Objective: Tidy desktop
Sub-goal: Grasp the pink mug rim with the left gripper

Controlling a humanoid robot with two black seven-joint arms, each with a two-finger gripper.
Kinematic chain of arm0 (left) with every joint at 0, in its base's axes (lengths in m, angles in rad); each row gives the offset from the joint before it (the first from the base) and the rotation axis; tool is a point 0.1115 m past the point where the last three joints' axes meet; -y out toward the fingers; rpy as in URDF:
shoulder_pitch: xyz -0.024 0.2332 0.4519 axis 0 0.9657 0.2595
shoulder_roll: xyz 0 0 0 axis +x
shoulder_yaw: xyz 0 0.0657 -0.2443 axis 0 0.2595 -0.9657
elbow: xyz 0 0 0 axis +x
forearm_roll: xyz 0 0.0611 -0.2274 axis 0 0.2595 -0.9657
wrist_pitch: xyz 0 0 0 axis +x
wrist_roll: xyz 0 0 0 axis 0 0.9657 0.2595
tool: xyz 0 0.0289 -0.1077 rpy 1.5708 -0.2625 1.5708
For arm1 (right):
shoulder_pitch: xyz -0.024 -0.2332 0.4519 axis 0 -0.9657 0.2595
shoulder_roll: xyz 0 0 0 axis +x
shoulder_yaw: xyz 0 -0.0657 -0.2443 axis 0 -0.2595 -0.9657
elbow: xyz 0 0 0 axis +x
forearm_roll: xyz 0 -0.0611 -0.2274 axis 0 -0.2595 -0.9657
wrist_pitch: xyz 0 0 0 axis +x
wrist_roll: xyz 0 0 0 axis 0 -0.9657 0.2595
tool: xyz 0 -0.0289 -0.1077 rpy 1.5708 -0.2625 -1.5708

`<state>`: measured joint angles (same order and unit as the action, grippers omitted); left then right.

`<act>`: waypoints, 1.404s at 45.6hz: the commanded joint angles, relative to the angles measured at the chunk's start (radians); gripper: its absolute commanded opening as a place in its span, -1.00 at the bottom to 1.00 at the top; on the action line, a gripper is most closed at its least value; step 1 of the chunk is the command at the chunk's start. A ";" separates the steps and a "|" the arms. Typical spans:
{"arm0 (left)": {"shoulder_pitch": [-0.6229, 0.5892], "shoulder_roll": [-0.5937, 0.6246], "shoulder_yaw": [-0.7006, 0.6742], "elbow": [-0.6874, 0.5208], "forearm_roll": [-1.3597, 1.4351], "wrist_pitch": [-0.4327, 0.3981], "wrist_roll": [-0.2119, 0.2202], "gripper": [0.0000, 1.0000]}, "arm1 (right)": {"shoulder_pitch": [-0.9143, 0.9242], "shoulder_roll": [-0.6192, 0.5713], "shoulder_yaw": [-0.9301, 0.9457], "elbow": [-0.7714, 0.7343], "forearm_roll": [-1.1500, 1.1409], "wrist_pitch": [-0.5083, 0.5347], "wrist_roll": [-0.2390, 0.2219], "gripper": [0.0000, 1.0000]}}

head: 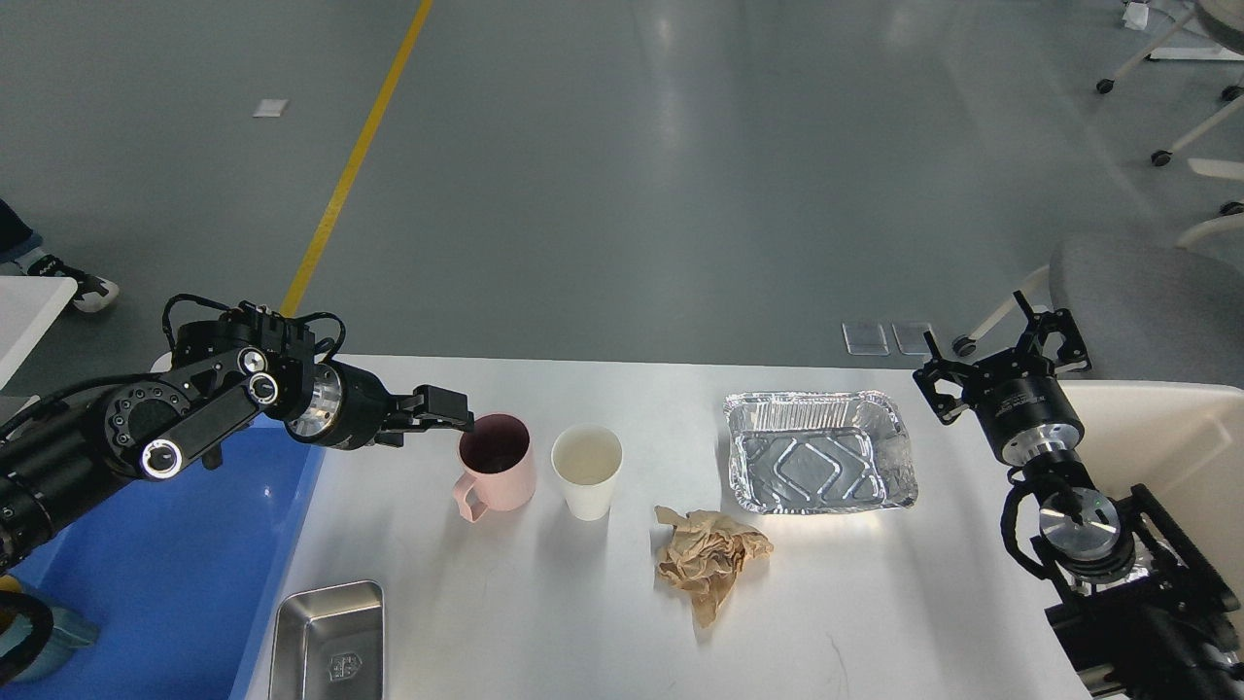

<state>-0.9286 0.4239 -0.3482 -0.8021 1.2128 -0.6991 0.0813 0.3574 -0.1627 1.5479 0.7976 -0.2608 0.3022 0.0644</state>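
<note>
The white desktop (904,603) carries a pink mug (498,473), a white paper cup (586,474), an empty foil tray (819,453), a crumpled brown paper (709,560) and a small steel tray (328,644). My left gripper (455,420) hovers just left of the pink mug's rim, close to it, and its fingers look apart and hold nothing. My right gripper (1001,355) is open and empty at the desktop's right edge, right of the foil tray.
A blue plastic tray (146,554) lies at the left under my left arm, with a teal item (44,632) in its near corner. A cream-white bin (1166,437) stands at the right beside my right arm. A grey chair (1147,301) is behind it.
</note>
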 commanded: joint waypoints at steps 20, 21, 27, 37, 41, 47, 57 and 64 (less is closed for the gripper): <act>0.008 -0.094 0.043 0.061 0.001 0.066 -0.002 0.97 | -0.009 -0.001 0.000 0.000 0.000 0.000 0.000 1.00; 0.011 -0.094 0.043 0.061 0.001 0.067 -0.002 0.97 | -0.009 -0.001 0.000 0.000 0.000 0.000 0.000 1.00; 0.021 -0.094 0.043 0.061 0.004 0.069 0.002 0.94 | -0.015 -0.001 0.000 0.000 0.000 0.000 0.000 1.00; 0.022 -0.093 0.043 0.061 0.016 0.069 0.003 0.67 | -0.015 0.000 0.000 -0.001 0.000 0.002 0.000 1.00; 0.022 -0.094 0.043 0.061 0.043 0.069 0.003 0.41 | -0.017 0.000 0.000 -0.001 -0.002 0.002 0.002 1.00; 0.022 -0.093 0.043 0.061 0.060 0.069 0.002 0.14 | -0.020 0.000 0.000 0.000 0.000 0.002 0.000 1.00; 0.022 -0.094 0.043 0.061 0.060 0.059 0.002 -0.03 | -0.023 0.000 0.001 -0.001 0.000 0.003 0.002 1.00; 0.021 -0.096 0.043 0.060 0.060 0.052 0.009 -0.11 | -0.029 0.000 0.001 -0.001 0.000 0.003 0.002 1.00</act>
<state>-0.9066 0.3295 -0.3052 -0.7410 1.2731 -0.6409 0.0831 0.3340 -0.1627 1.5490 0.7962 -0.2610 0.3052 0.0658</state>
